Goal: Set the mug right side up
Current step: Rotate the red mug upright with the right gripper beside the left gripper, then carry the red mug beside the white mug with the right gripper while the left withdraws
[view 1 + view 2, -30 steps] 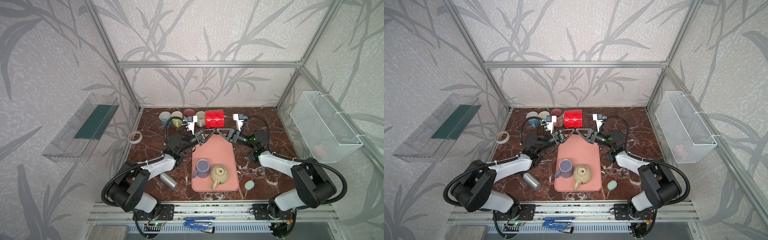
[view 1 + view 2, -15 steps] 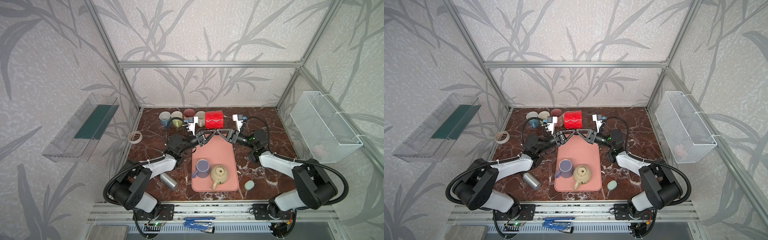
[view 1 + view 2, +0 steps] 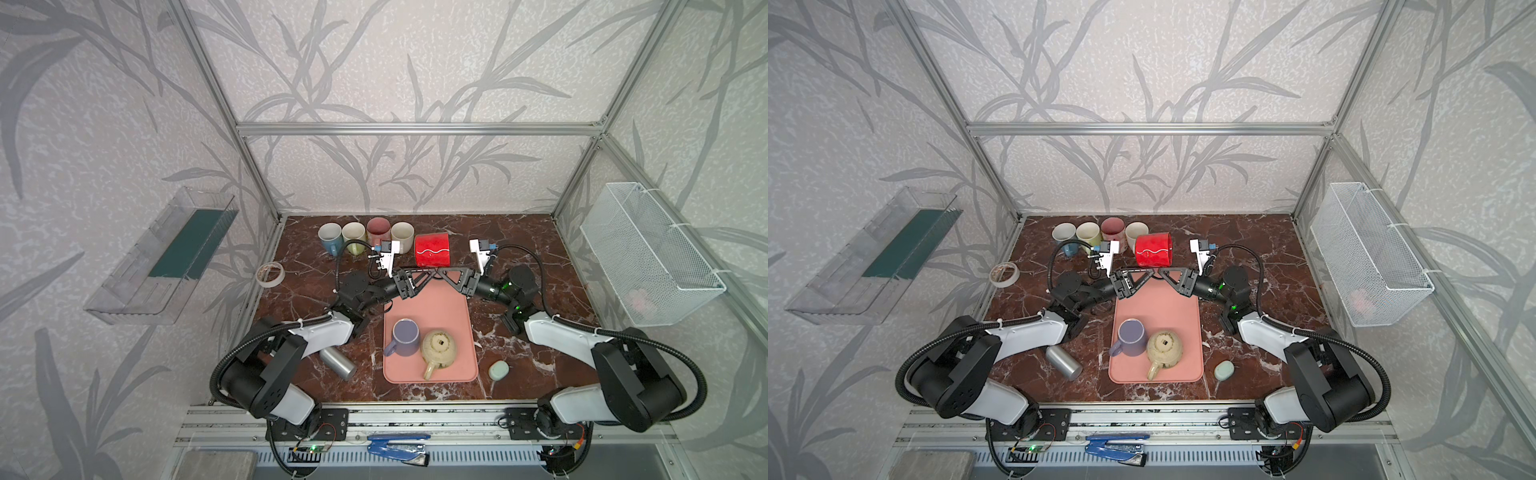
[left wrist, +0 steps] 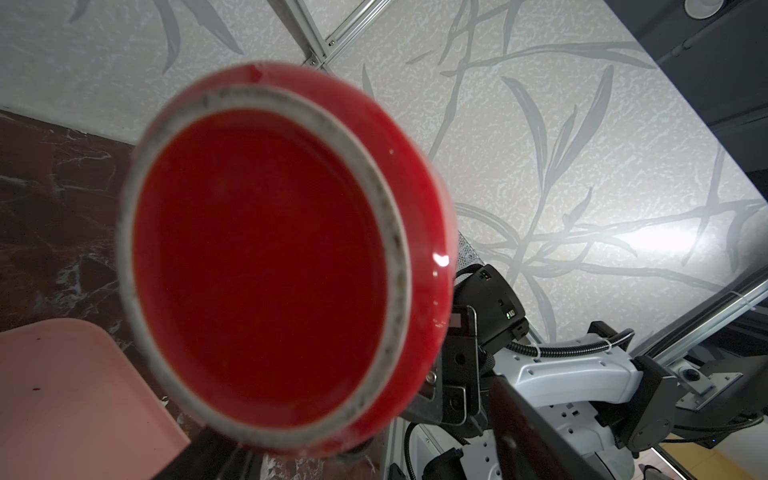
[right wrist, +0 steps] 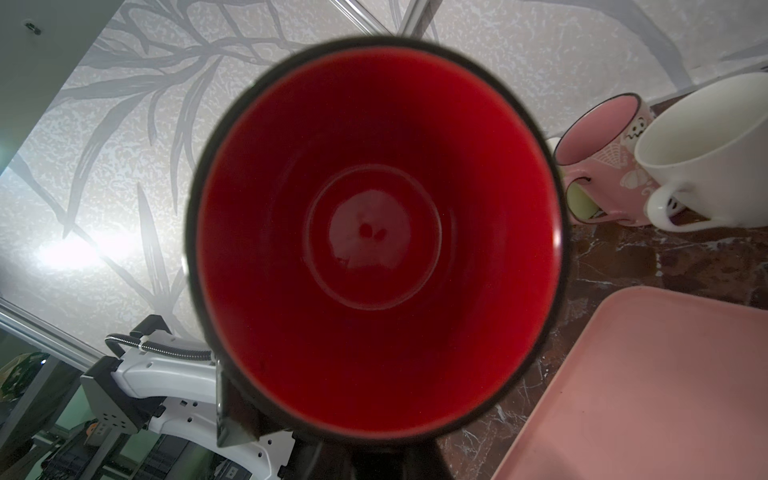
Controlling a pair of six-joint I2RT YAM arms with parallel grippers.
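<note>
The red mug (image 3: 432,249), marked with one white wavy line, is held on its side just beyond the far end of the pink tray (image 3: 453,316), mouth toward the right arm. The right gripper (image 3: 441,273) has its jaws closed on the mug's handle. The left gripper (image 3: 428,273) has its jaws apart at the base.

Four mugs stand in a row at the back of the surface (image 3: 540,249): a blue mug (image 3: 330,236), a pale green mug (image 3: 353,235), a pink mug (image 3: 378,228) patterned with webs and ghosts, and a white mug (image 3: 402,233).

One lavender mug (image 3: 405,337) and one beige teapot (image 3: 439,352) sit on the tray. One tape roll (image 3: 270,274), one metal cylinder (image 3: 337,362) and one pale green lump (image 3: 498,369) lie on the surface around it.
</note>
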